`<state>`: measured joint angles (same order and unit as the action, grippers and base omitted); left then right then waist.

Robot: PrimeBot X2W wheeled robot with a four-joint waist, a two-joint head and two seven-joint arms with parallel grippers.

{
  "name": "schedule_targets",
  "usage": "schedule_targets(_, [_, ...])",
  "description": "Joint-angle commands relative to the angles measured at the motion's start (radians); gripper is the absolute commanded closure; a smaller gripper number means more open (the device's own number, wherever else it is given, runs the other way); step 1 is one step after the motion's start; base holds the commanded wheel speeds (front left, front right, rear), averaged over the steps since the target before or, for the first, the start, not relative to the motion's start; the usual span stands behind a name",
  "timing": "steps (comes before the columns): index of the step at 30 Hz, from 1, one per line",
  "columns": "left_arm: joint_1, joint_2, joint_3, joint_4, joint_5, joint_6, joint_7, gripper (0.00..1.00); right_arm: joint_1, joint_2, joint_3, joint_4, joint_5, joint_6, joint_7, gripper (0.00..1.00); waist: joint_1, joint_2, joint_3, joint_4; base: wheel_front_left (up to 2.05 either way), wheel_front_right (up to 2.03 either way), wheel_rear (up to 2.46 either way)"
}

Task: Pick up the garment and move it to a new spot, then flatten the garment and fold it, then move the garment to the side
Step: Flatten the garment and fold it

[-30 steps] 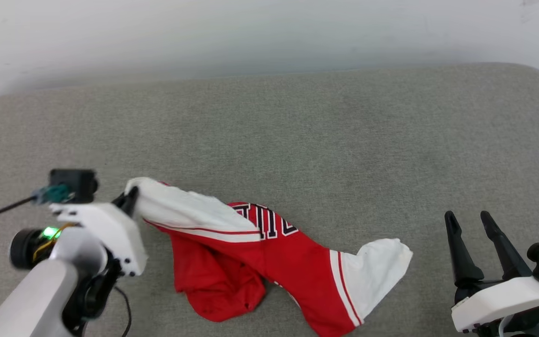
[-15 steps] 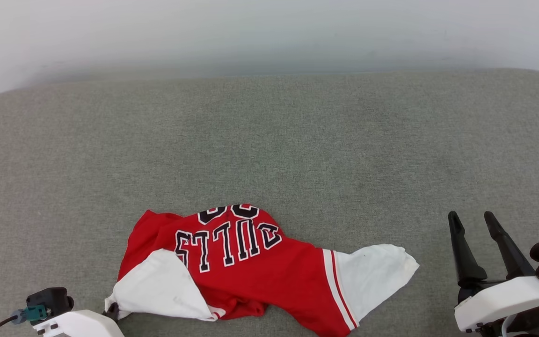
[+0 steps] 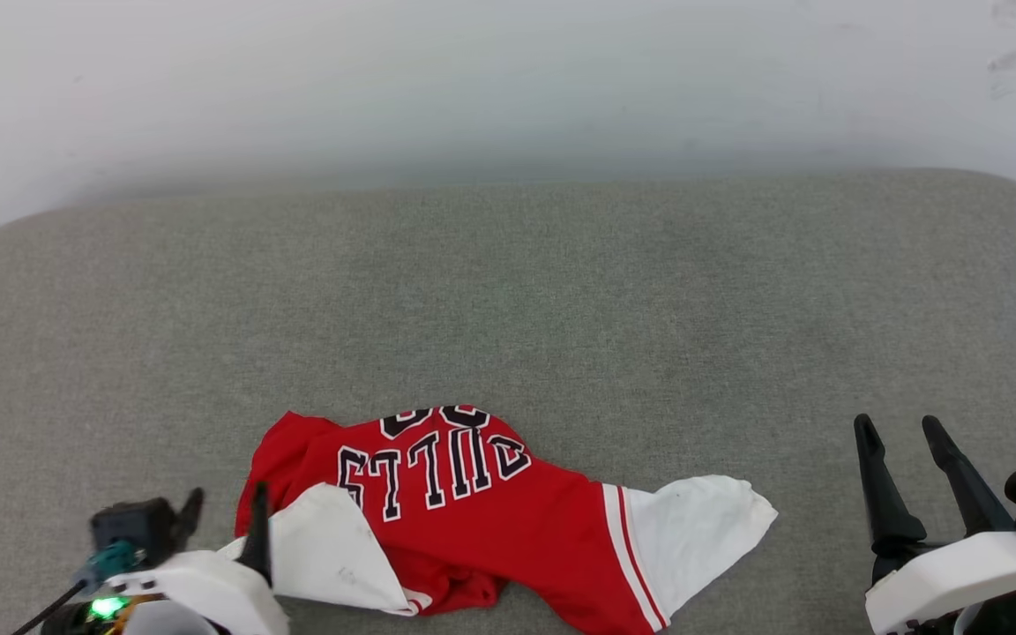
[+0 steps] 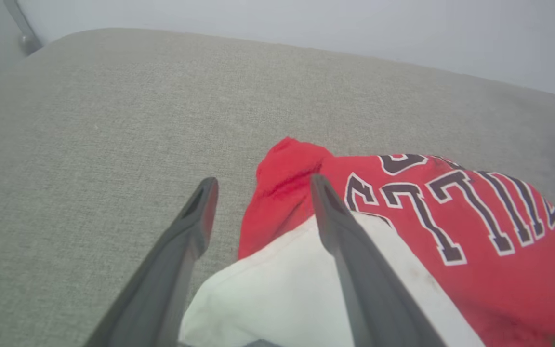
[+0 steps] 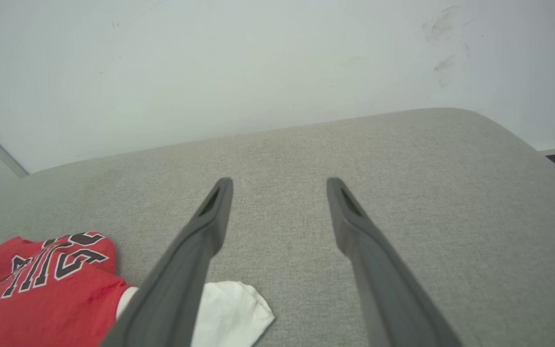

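Head view | garment [image 3: 490, 503] crumpled | white sleeve [image 3: 332, 556] edge between spread left jaws

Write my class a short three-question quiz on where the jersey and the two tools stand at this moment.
1. True or false: the left tool is shut on the Bulls jersey.
2. The right tool is: A) open over the bare grey cushion; B) gripping a sleeve; C) pressing the lettering.
3. Fill in: the jersey's sleeves are ____.
Key: 1 false, its jaws stand open; 2 A; 3 white.
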<state>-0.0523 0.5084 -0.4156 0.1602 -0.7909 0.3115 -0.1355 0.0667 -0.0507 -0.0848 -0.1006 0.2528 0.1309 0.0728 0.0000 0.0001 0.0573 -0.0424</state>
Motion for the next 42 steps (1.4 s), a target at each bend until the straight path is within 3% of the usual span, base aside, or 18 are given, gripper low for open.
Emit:
schedule_targets(1, [-0.02, 0.01, -0.029, -0.017, 0.018, -0.004, 0.03, 0.0, 0.012, 0.001, -0.001, -0.005, -0.007, 0.0, 0.004, 0.0, 0.0, -0.0001, -0.01, -0.003, 0.0, 0.0, 0.0])
schedule_targets(8, [-0.119, 0.056, -0.169, -0.057, 0.038, -0.059, 0.315, 0.0, 0.02, 0.001, 0.009, -0.016, 0.001, 0.0, 0.013, 0.0, 0.0, -0.0001, -0.006, -0.01, 0.0, 0.0, 0.0])
schedule_targets(14, [-0.212, 0.08, -0.209, -0.028, -0.032, -0.111, 0.551, 0.0, 0.001, 0.001, 0.022, -0.013, 0.01, 0.0, 0.008, 0.0, 0.0, -0.0001, 0.029, -0.037, 0.0, 0.0, 0.0])
schedule_targets(18, [-0.241, 0.099, -0.211, -0.008, -0.059, -0.116, 0.63, 0.01, -0.002, 0.001, 0.021, 0.0, 0.021, 0.0, -0.004, 0.0, 0.0, -0.0001, 0.048, -0.057, 0.0, 0.0, 0.0])
schedule_targets(19, [-0.246, 0.101, -0.209, -0.009, -0.062, -0.114, 0.638, 0.53, -0.001, 0.001, 0.019, 0.003, 0.023, 0.0, -0.007, 0.0, 0.0, -0.0001, 0.052, -0.061, 0.0, 0.0, 0.0])
schedule_targets(21, [-0.247, 0.106, -0.205, -0.014, -0.065, -0.109, 0.644, 1.0, 0.0, 0.001, 0.016, 0.01, 0.031, 0.0, -0.014, 0.0, 0.0, -0.0001, 0.057, -0.063, 0.0, 0.0, 0.0])
schedule_targets(29, [-0.236, 0.152, -0.158, -0.065, -0.042, -0.064, 0.587, 1.0, -0.013, 0.001, 0.006, 0.029, 0.041, 0.0, -0.031, 0.0, 0.0, -0.0001, 0.064, -0.039, 0.0, 0.0, 0.0])
schedule_targets(37, [-0.079, 0.225, -0.001, -0.171, -0.087, 0.073, 0.47, 1.0, -0.009, 0.001, -0.002, 0.023, 0.03, 0.0, -0.026, 0.0, 0.0, -0.0001, 0.06, 0.012, 0.0, 0.0, 0.0])
schedule_targets(40, [0.023, 0.212, 0.057, -0.172, -0.146, 0.104, 0.43, 1.0, -0.01, 0.001, -0.005, 0.02, 0.033, 0.0, -0.024, 0.0, 0.0, -0.0001, 0.068, 0.024, 0.0, 0.0, 0.0])
schedule_targets(42, [0.105, 0.149, 0.097, -0.099, -0.229, 0.073, 0.381, 1.0, -0.023, 0.001, 0.0, 0.015, 0.034, 0.0, -0.02, 0.0, 0.0, -0.0001, 0.089, 0.035, 0.0, 0.0, 0.0])
